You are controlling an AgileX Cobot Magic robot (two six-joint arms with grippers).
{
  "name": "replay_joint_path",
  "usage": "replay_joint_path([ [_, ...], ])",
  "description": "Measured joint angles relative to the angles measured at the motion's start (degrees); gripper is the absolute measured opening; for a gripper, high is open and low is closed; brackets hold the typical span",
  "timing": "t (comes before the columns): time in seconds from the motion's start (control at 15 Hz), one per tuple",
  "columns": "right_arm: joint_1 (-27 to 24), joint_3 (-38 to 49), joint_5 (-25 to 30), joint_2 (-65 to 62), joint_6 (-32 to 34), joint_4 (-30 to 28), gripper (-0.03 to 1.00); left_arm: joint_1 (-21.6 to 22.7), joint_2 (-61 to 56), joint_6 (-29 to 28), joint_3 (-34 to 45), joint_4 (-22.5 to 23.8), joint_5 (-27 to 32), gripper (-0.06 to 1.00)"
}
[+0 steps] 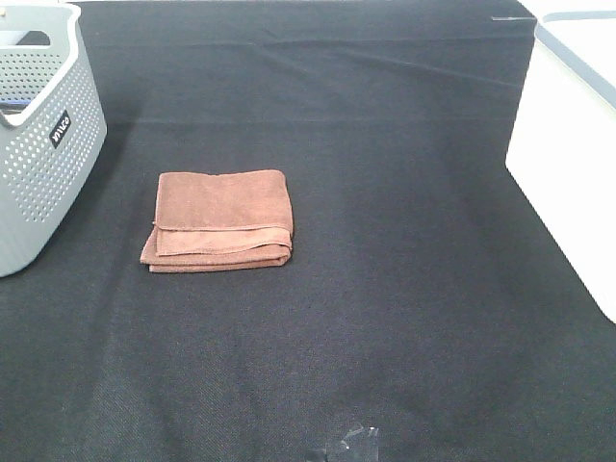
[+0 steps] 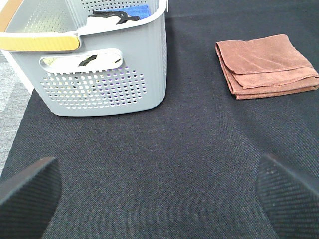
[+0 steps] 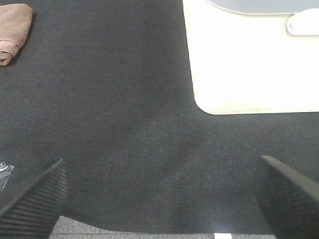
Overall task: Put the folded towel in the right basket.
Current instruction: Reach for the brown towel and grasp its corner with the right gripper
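Observation:
A brown folded towel [image 1: 220,219] lies flat on the black cloth, left of centre. It also shows in the left wrist view [image 2: 264,64] and, at the frame's edge, in the right wrist view [image 3: 14,30]. The right basket [image 1: 570,144] is white and stands at the right edge; the right wrist view shows its wall [image 3: 249,69]. My left gripper [image 2: 159,194] is open and empty, well short of the towel. My right gripper [image 3: 159,194] is open and empty, over bare cloth beside the white basket. Neither arm shows in the high view.
A grey perforated basket [image 1: 43,144] with items inside stands at the far left, also seen in the left wrist view [image 2: 94,59]. A scrap of clear tape [image 1: 354,441] lies near the front edge of the black cloth [image 1: 385,289].

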Motion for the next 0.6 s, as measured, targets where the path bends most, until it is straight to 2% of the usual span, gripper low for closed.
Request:
replay_joint_path([
  [0.6,0.0,0.0,0.0,0.0,0.0,0.0,0.98,0.0,0.0,0.0,0.0,0.0,0.0,0.99],
])
